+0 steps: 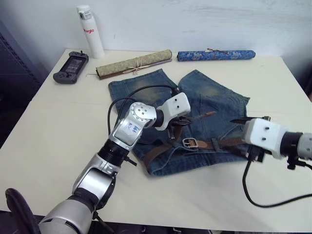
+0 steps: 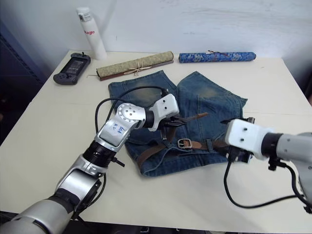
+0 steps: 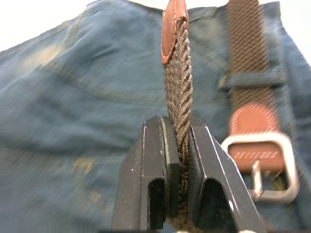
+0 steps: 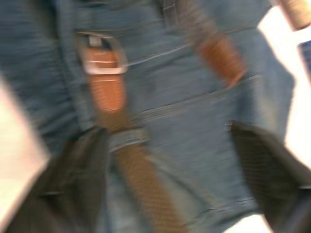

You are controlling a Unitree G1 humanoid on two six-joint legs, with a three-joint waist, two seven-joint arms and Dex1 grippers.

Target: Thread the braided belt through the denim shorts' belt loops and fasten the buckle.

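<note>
Denim shorts [image 1: 195, 122]: spread flat at the middle of the desk [image 1: 58, 146], waistband toward the near edge, legs toward the far edge.

Braided belt [image 1: 156, 152]: lies along the waistband, already under at least one of the belt loops [image 3: 252, 80]; tapered tip lifted clear of the cloth.

Buckle [image 1: 190, 143]: silver frame, flat on the waistband near its middle, prong free, not fastened.

Left gripper [image 1: 176, 127]: clamped on the belt just behind the leather tip, strap standing edge-on between the fingers [image 3: 155, 160].

Right gripper [image 4: 167, 170]: spread wide, empty, hovering over the waistband's right end beside the strap.

Far-edge items: white bottle [image 1: 90, 31], black handheld device [image 1: 71, 67], tan roll [image 1: 134, 63], blue patterned roll [image 1: 216, 55]; the tan roll lies close to the shorts' left leg.

Risks, as judged: the strap is pinched on its narrow edge and could twist or slip as the tip is steered to the buckle; pulling may bunch the waistband and drag the shorts, since nothing pins them; the left arm's black cable [image 1: 141, 95] trails over the denim and could snag.

Room: bare desk left, right and near; the shorts' right corner lies nearer the desk's right edge.
</note>
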